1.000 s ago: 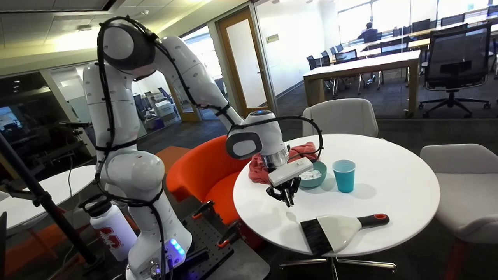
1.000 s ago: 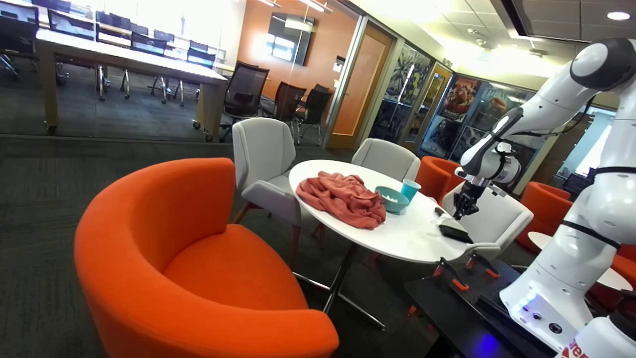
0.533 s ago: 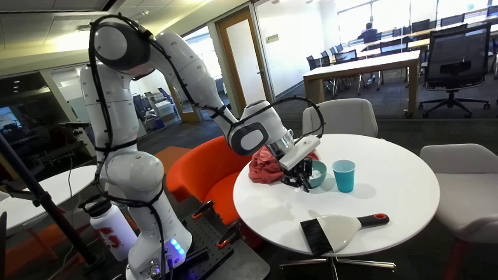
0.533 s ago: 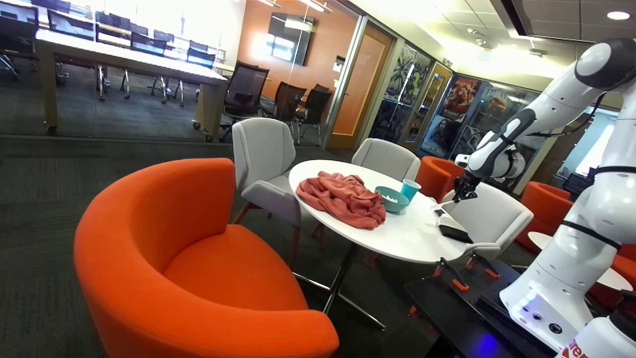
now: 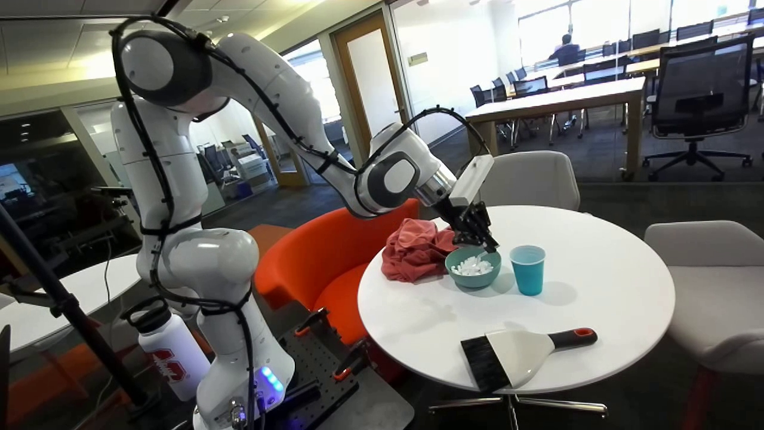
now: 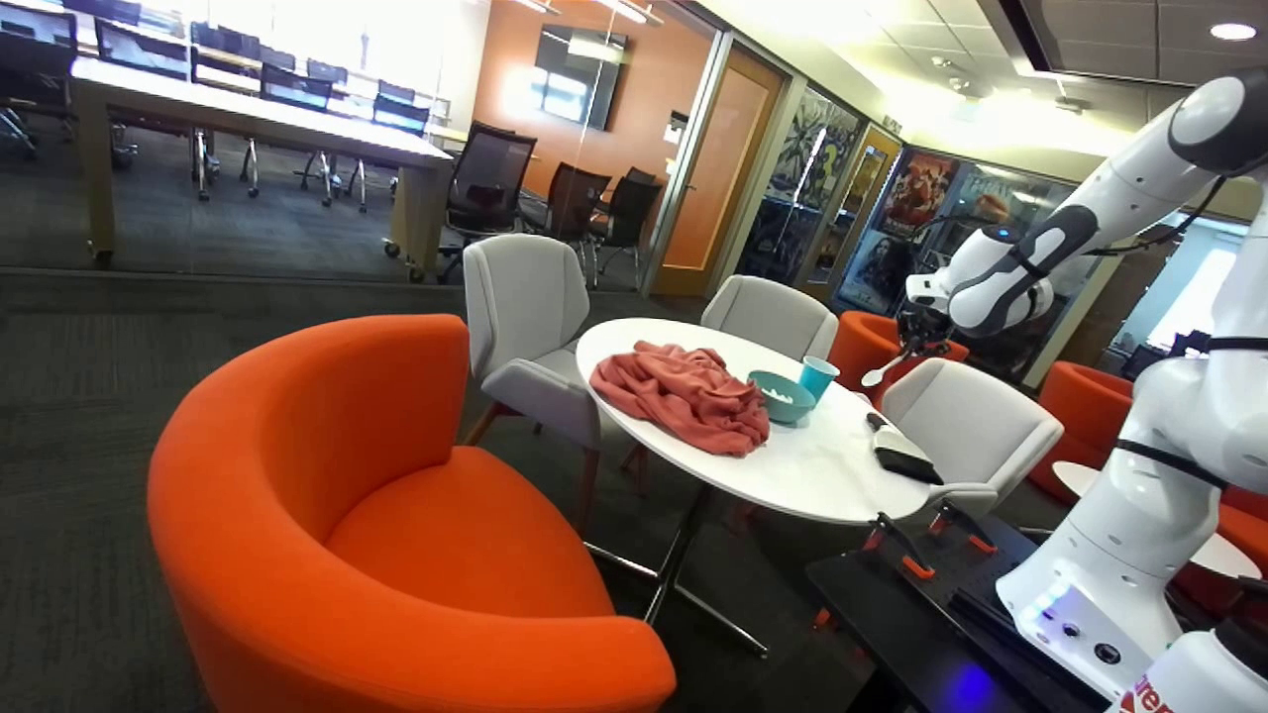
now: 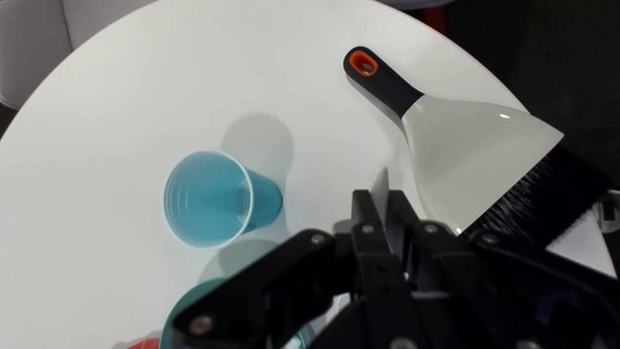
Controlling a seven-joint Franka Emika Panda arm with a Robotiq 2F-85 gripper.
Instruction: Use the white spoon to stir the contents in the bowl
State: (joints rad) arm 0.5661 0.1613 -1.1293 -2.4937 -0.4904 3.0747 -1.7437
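Note:
The white spoon hangs from my gripper with its round head down and away from the fingers. Its pale handle stands between the two fingertips in the wrist view, and the jaws are shut on it. The blue-green bowl rests on the table with small white pieces inside. In an exterior view my gripper overlaps the bowl's far rim, while elsewhere it shows raised and apart from the bowl. In the wrist view the arm's own fingers hide most of the bowl.
A cyan cup stands close beside the bowl. A crumpled red cloth lies on the bowl's other side. A dustpan with a black brush lies near the edge of the round white table. Chairs surround the table.
My gripper has risen from the table and swung outward, carrying the white spoon. In an exterior view it no longer covers the bowl's front. Bowl, cup, cloth and dustpan have not moved.

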